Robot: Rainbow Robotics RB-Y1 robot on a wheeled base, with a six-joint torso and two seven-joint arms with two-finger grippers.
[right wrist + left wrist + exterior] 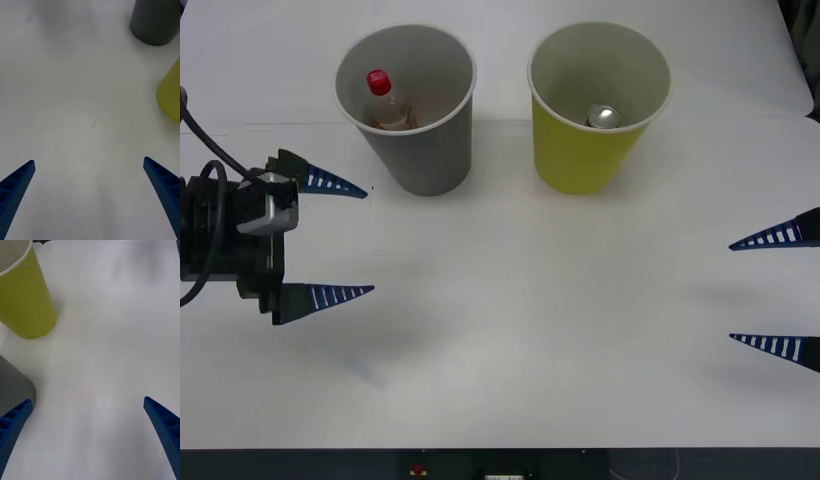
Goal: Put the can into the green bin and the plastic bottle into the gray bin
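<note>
White desk (510, 330), bare across the middle and front. Toward the back edge, gray bin (408, 105) holding the plastic bottle (385, 100), green bin (595, 105) beside it holding the can (603, 117). Left gripper (345, 240) near the left edge, fingers wide apart, holding nothing. Right gripper (770, 290) at the right edge, likewise spread and empty.

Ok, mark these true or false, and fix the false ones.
1. The plastic bottle stands inside the gray bin. True.
2. The can lies on the table between the bins. False: it sits inside the green bin.
3. The left gripper holds the bottle. False: its fingers are open and hold nothing.
4. The right gripper is open, apart from both bins. True.
5. The gray bin is on the robot's right. False: it is on the left.
</note>
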